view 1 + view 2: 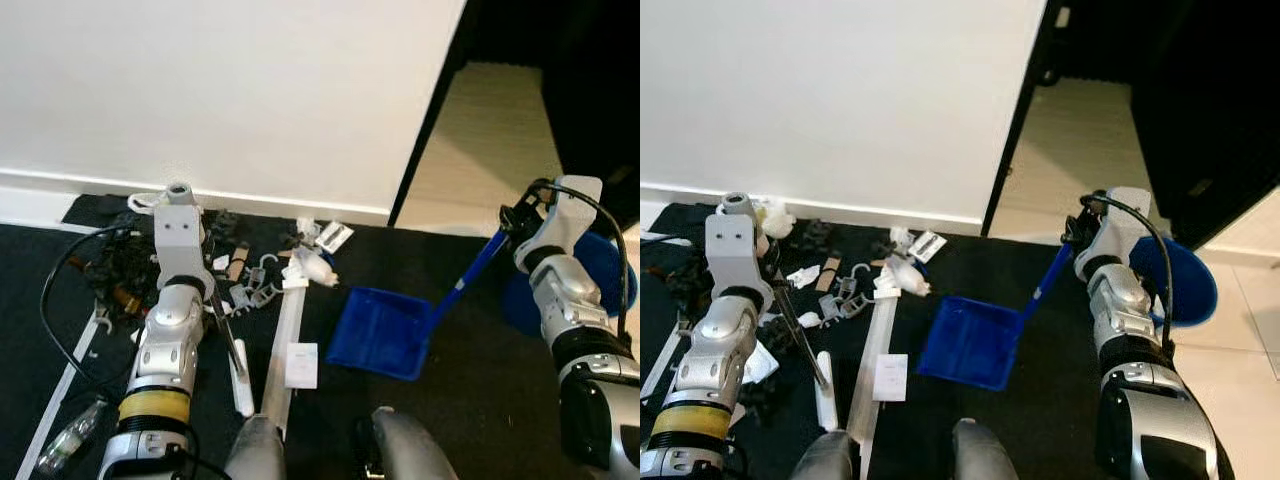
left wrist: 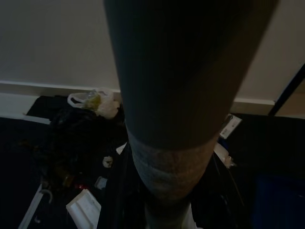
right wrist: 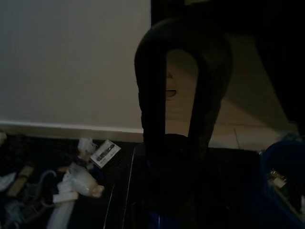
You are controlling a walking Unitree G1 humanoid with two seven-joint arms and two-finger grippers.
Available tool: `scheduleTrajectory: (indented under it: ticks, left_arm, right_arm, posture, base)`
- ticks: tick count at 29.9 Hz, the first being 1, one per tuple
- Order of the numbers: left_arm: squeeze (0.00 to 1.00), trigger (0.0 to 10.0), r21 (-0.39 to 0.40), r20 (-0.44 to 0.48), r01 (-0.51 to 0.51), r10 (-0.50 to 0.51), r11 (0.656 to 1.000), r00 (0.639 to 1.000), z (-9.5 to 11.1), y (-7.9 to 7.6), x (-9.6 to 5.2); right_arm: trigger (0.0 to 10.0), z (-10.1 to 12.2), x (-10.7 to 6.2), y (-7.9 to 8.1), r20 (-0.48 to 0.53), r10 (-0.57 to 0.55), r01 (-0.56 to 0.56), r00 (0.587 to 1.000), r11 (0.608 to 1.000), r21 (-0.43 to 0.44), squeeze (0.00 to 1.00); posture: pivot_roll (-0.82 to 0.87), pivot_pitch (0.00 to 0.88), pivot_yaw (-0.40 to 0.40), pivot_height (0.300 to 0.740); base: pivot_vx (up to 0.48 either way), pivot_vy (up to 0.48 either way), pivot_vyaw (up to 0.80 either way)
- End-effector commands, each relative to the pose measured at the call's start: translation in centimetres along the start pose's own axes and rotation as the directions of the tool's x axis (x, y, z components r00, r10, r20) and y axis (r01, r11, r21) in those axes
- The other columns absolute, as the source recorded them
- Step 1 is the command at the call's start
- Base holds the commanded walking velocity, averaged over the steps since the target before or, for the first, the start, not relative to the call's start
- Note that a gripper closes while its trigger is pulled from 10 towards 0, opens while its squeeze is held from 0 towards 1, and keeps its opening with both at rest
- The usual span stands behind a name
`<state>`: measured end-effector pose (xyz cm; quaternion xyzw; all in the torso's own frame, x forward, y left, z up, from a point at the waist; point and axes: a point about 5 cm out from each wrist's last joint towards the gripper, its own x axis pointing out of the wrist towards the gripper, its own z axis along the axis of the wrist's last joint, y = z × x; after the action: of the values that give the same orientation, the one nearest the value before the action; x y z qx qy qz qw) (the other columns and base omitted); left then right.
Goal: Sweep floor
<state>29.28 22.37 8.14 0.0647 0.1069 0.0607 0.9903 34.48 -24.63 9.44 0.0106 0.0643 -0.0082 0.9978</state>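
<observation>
Looking down: we see a black floor mat (image 1: 470,290) running up to a white wall (image 1: 250,90), with a dark doorway on the right and pale flooring (image 1: 480,150) past it.
Dustpan: the blue dustpan (image 1: 380,332) sits flat on the mat, roughly in the middle, mouth turned toward the litter — its blue handle (image 1: 475,265) slants up to our right wrist.
Right gripper: up at the top end of that handle (image 1: 512,228). In the right wrist view a dark looped grip (image 3: 183,100) blocks most of the frame, so we honestly can't tell how the fingers stand.
Left gripper: our left arm (image 1: 172,320) reaches toward the wall over the mess, and the gripper (image 1: 215,305) sits by a thin dark rod (image 1: 232,345) that angles down across the mat. The left wrist view has a thick dark shaft (image 2: 176,95) right in front of the lens — fingers hidden, can't call open or closed.
Litter: a scattered pile (image 1: 280,262) of white scraps, small hooks and bits of paper lies near the wall's skirting, just left of the dustpan and not touching it.
White strip: one long white strip lies on the mat between our left arm and the dustpan, with a small white card (image 1: 301,364) beside it.
Tangle: dark cables and odds and ends (image 1: 115,270) are heaped at the far left.
Bottle: a clear plastic bottle (image 1: 70,432) lies at the lower left.
Blue bin: a round blue bin (image 1: 1180,280) stands behind our right arm.
</observation>
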Motion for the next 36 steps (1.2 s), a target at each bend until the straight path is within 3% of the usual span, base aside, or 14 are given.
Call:
scheduleTrajectory:
  ticks: [1, 10, 11, 15, 20, 24, 28, 30, 31, 36]
  left_arm:
    - [0.00, 10.0, 0.044, 0.018, -0.022, 0.021, 0.999, 1.000, 0.1, 1.0, 0.0]
    - [0.00, 10.0, 0.063, 0.143, 0.003, -0.012, 0.998, 0.990, 2.9, 2.0, 0.6]
    - [0.00, 10.0, 0.056, 0.167, 0.013, -0.022, 0.998, 0.986, 3.5, 2.2, 0.7]
    - [0.00, 10.0, 0.030, 0.232, 0.077, -0.082, 0.997, 0.969, 5.3, 2.1, 1.0]
    - [0.00, 10.0, 0.047, 0.275, 0.125, -0.133, 0.991, 0.952, 6.5, 1.8, 1.1]
    - [0.00, 10.0, 0.062, 0.289, 0.177, -0.187, 0.982, 0.939, 6.4, 0.7, 1.3]
    - [0.00, 10.0, 0.074, 0.262, 0.203, -0.216, 0.976, 0.941, 6.0, -0.2, 1.6]
    - [0.00, 10.0, 0.118, 0.225, 0.224, -0.246, 0.967, 0.943, 5.3, -1.5, 1.9]
    - [0.00, 10.0, 0.118, 0.225, 0.224, -0.246, 0.967, 0.943, 5.3, -1.5, 1.9]
    - [0.00, 10.0, 0.192, 0.173, 0.291, -0.324, 0.938, 0.930, 3.8, -3.7, 2.2]
  right_arm:
    - [10.0, 0.7, 0.2, -0.1, 0.022, 0.027, -0.026, 0.999, 0.999, -0.025, 0.00]
    - [10.0, 0.9, 0.1, -1.2, -0.014, 0.058, -0.060, 0.998, 0.992, -0.109, 0.00]
    - [10.0, 0.9, 0.1, -1.2, -0.012, 0.072, -0.073, 0.997, 0.990, -0.124, 0.00]
    - [10.0, 1.2, 0.1, -0.7, -0.008, 0.140, -0.139, 0.990, 0.974, -0.177, 0.00]
    - [10.0, 1.6, 0.4, 0.1, 0.019, 0.177, -0.171, 0.984, 0.972, -0.159, 0.00]
    - [10.0, 1.2, 0.7, 2.0, 0.048, 0.211, -0.207, 0.976, 0.976, -0.072, 0.00]
    - [10.0, 0.7, 0.8, 3.2, 0.050, 0.238, -0.236, 0.970, 0.971, -0.045, 0.00]
    - [10.0, 0.1, 0.6, 4.8, 0.059, 0.279, -0.278, 0.959, 0.960, -0.023, 0.00]
    - [10.0, 0.1, 0.6, 4.8, 0.059, 0.279, -0.278, 0.959, 0.960, -0.023, 0.00]
    - [10.0, -0.2, 0.4, 7.7, 0.106, 0.349, -0.354, 0.931, 0.935, 0.030, 0.00]
  posture:
    - [0.11, 0.089, -0.081, 0.740]
    - [0.11, 0.187, -0.098, 0.740]
    - [0.12, 0.229, -0.099, 0.740]
    - [0.12, 0.279, -0.098, 0.740]
    - [0.13, 0.315, -0.094, 0.740]
    - [0.13, 0.353, -0.103, 0.740]
    - [0.12, 0.365, -0.107, 0.740]
    - [0.12, 0.362, -0.107, 0.740]
    - [0.12, 0.362, -0.107, 0.740]
    - [0.08, 0.368, -0.097, 0.740]
  base:
    - [0.000, 0.000, 0.00]
    - [0.000, 0.000, 0.00]
    - [0.000, 0.000, 0.00]
    - [0.000, 0.000, 0.00]
    - [0.000, 0.000, 0.00]
    - [0.000, 0.000, 0.00]
    - [0.000, 0.000, 0.00]
    - [0.000, 0.000, 0.00]
    - [0.000, 0.000, 0.00]
    - [0.000, 0.000, 0.00]
